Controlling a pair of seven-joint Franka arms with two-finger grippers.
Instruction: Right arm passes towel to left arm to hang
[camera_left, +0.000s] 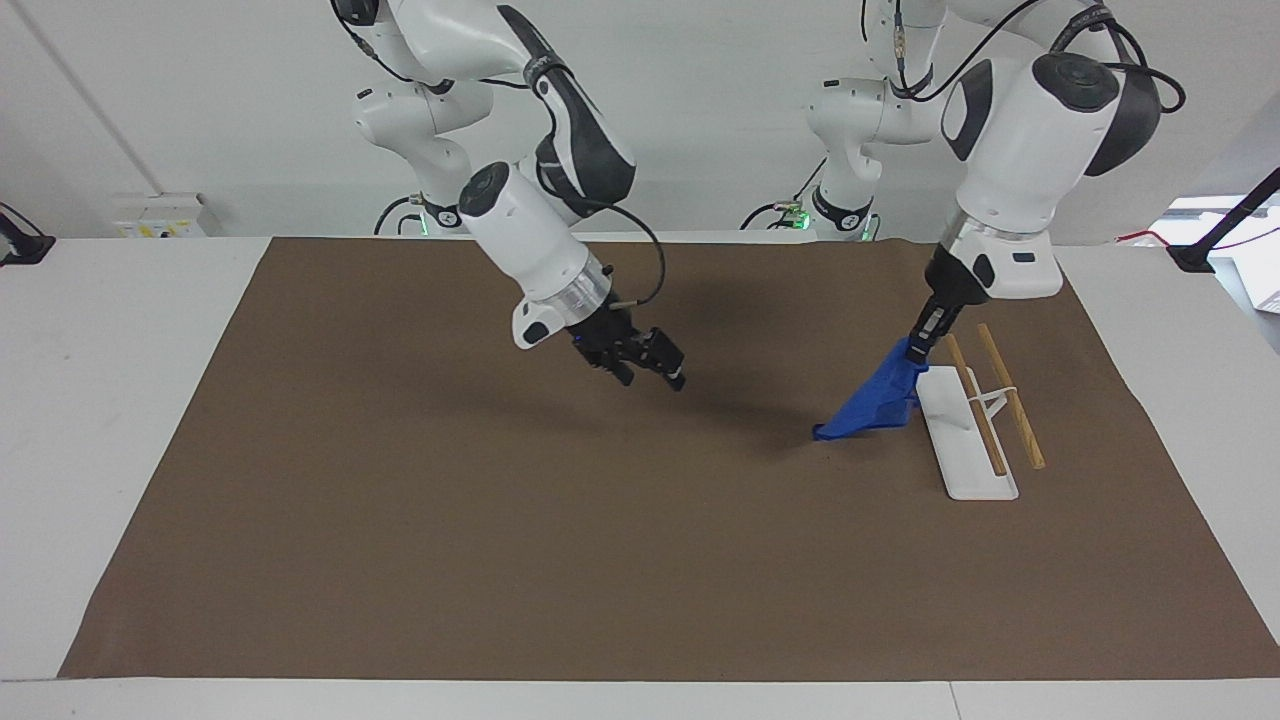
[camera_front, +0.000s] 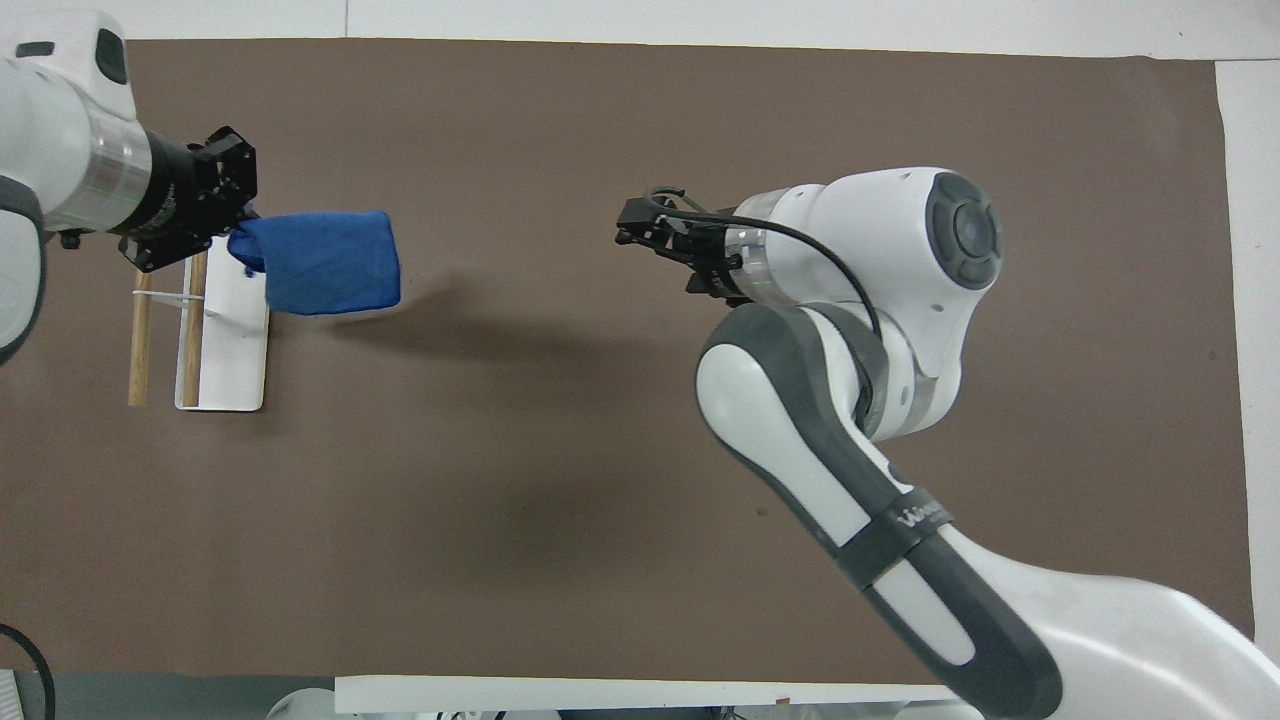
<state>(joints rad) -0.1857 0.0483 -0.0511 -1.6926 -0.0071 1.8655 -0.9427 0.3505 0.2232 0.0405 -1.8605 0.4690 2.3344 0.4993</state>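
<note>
The bright blue towel (camera_left: 868, 405) hangs from my left gripper (camera_left: 912, 348), which is shut on its top corner. It hangs over the mat, right beside the white rack base (camera_left: 962, 455), at the end of the base farther from the robots. In the overhead view the towel (camera_front: 325, 262) spreads out from the left gripper (camera_front: 236, 238) toward the middle of the table. My right gripper (camera_left: 655, 372) is open and empty, up over the middle of the mat. It also shows in the overhead view (camera_front: 630, 225).
The rack holds two wooden rods (camera_left: 1012, 398) on a thin white bracket, toward the left arm's end of the table; it shows in the overhead view (camera_front: 232, 360) too. A brown mat (camera_left: 480, 520) covers most of the white table.
</note>
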